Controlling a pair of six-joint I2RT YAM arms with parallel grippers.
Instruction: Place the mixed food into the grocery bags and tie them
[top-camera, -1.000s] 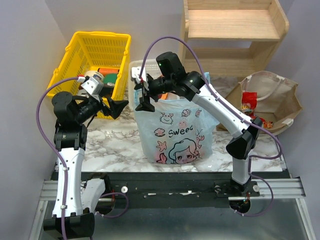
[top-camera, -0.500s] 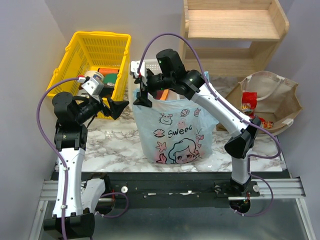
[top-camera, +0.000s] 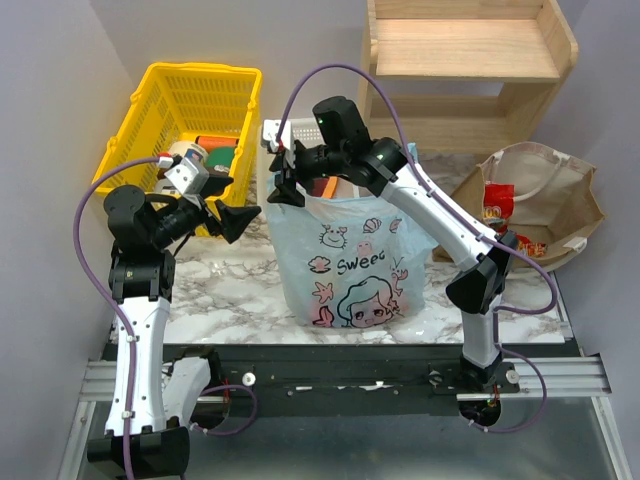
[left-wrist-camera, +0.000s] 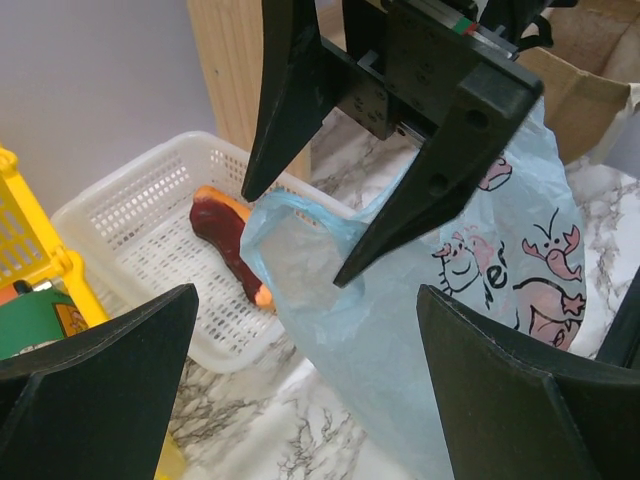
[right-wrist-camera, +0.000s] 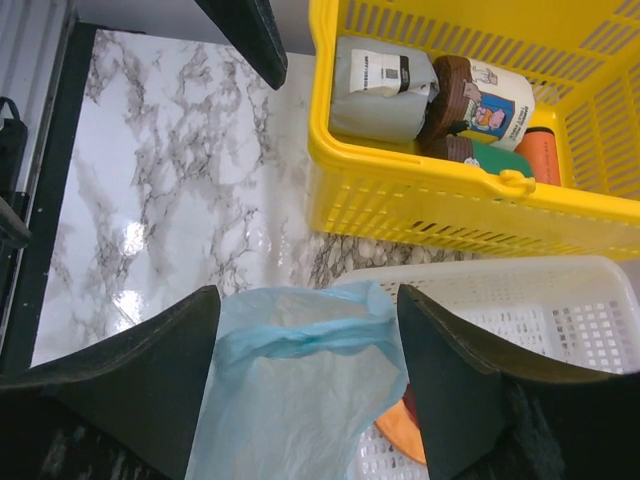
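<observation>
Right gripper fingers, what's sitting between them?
A handle of the blue bag lies between the fingers of the right gripper, clearest in the right wrist view.

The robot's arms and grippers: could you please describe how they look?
Both the left arm and right arm have white links, black joints and a looping purple cable. The left gripper and right gripper carry black, wedge-shaped tapering fingers.

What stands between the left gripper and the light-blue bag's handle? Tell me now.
Nothing visible: open air lies between the left gripper and the thin light-blue printed plastic bag's handle loop, straddled by the fingers of the right gripper.
</observation>
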